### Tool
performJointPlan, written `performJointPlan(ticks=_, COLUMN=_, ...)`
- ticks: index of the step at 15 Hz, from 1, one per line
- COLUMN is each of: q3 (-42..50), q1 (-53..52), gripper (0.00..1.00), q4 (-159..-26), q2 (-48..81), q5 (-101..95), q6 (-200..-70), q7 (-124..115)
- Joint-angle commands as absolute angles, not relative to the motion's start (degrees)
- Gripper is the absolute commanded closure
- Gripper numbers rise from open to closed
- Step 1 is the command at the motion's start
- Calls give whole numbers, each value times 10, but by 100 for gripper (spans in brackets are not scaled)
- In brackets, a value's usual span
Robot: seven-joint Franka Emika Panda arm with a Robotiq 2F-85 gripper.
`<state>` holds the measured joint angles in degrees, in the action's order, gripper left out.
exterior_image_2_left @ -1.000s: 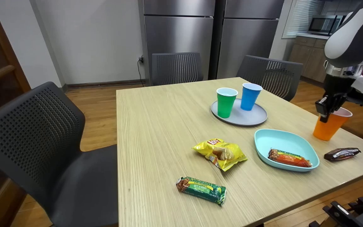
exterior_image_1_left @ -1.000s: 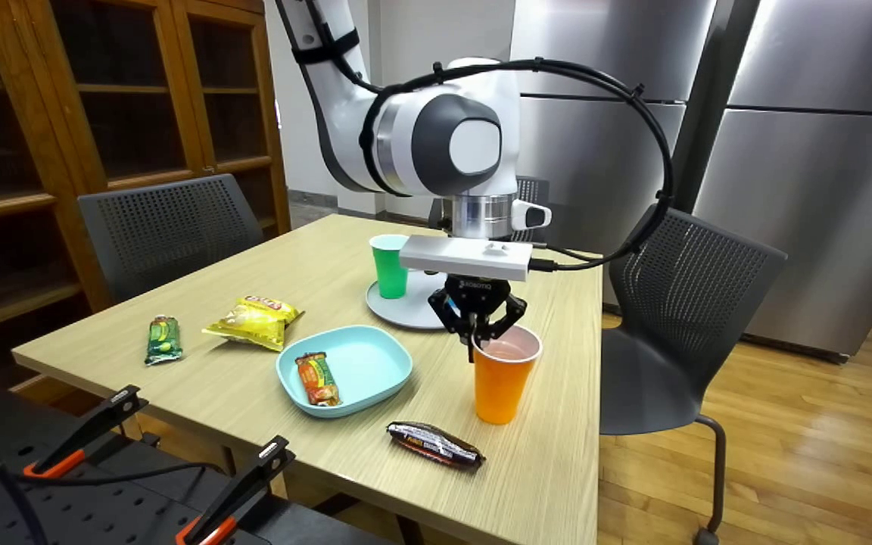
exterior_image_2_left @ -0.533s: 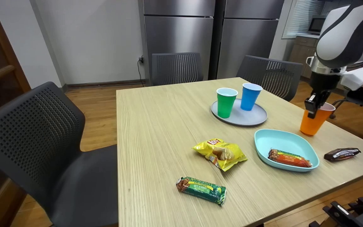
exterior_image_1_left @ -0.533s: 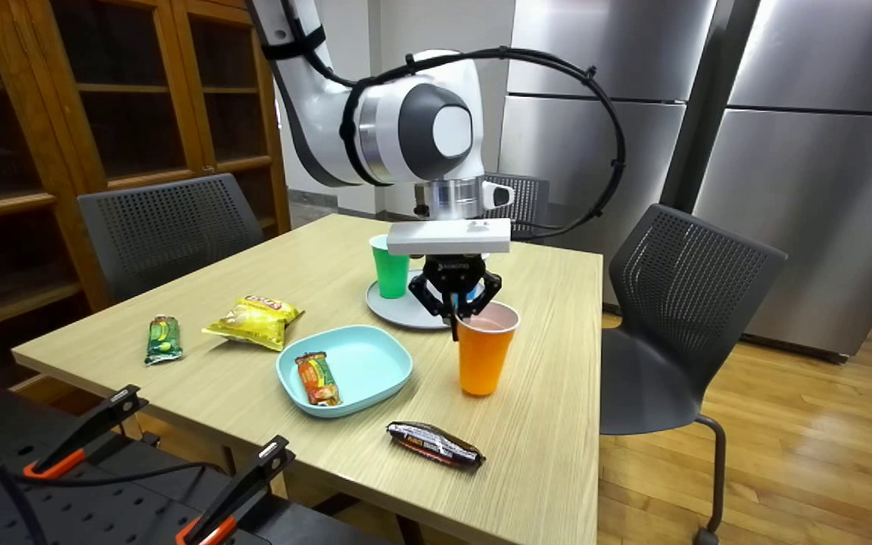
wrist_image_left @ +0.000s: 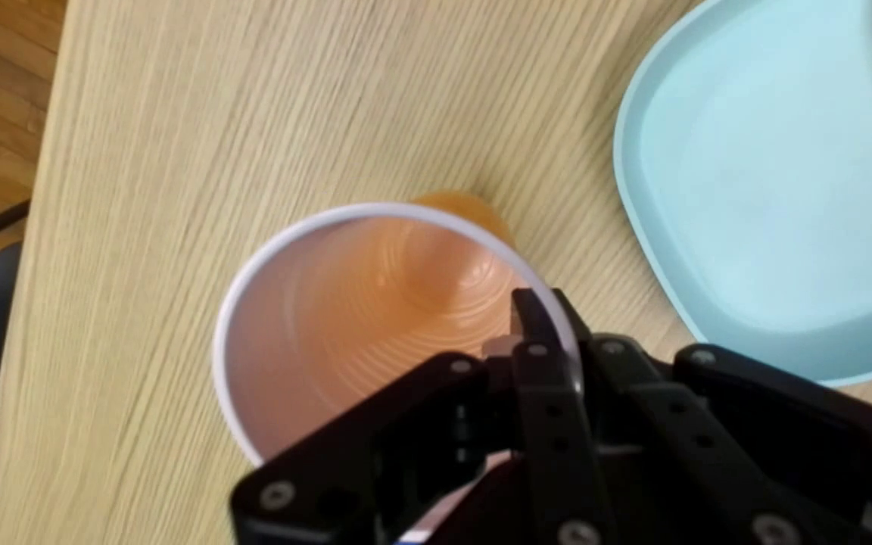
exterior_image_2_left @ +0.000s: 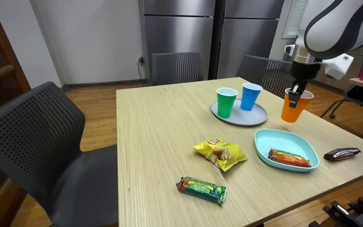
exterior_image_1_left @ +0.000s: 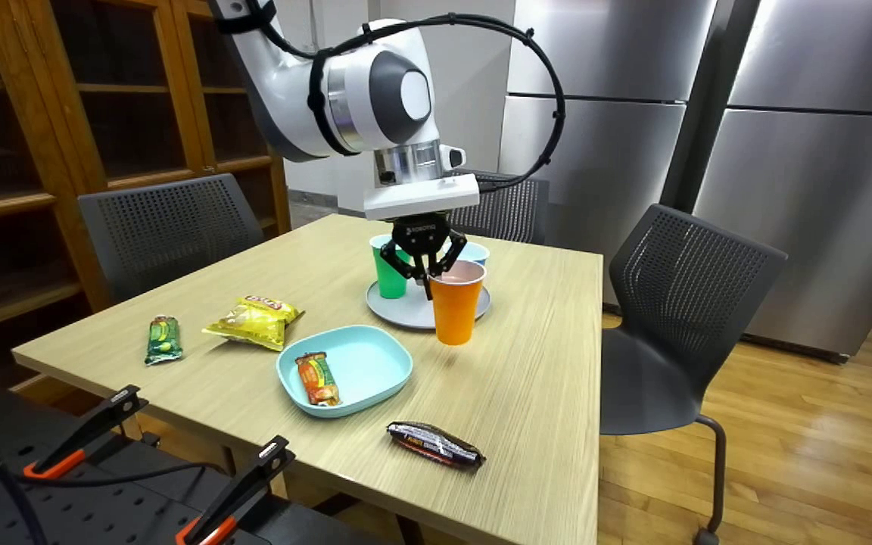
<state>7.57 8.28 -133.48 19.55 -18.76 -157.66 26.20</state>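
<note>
My gripper (exterior_image_1_left: 427,284) is shut on the near rim of an orange cup (exterior_image_1_left: 455,314), one finger inside and one outside, as the wrist view shows at the fingertips (wrist_image_left: 548,306). The cup (exterior_image_2_left: 291,110) leans a little and its base appears slightly above the table. It is right beside a grey plate (exterior_image_2_left: 241,121) that bears a green cup (exterior_image_2_left: 225,105) and a blue cup (exterior_image_2_left: 250,97). In an exterior view the orange cup and gripper partly hide the plate and the blue cup (exterior_image_1_left: 475,252). A light blue tray (wrist_image_left: 769,189) lies close by.
The tray holds an orange-wrapped bar (exterior_image_2_left: 290,158). A dark-wrapped bar (exterior_image_1_left: 436,444), a yellow chip bag (exterior_image_2_left: 221,153) and a green-wrapped bar (exterior_image_2_left: 201,189) lie on the table (exterior_image_2_left: 156,142). Chairs (exterior_image_1_left: 678,325) stand around it. Black clamps (exterior_image_1_left: 243,484) are by the near edge.
My gripper has carried the orange cup away from the dark-wrapped bar, past the tray, towards the grey plate, and somewhat higher. The other things have not moved.
</note>
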Motion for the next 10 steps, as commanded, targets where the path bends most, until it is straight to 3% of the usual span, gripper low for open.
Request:
performJointPlan(ticks=1, q3=51, q1=92, gripper=99, q4=-1342, q2=162, q5=-189, q6=-1571, q7=301)
performJointPlan(ticks=10, q3=15, q1=96, gripper=99, q4=-1324, q2=160, q5=-171, q6=-1561, q7=369)
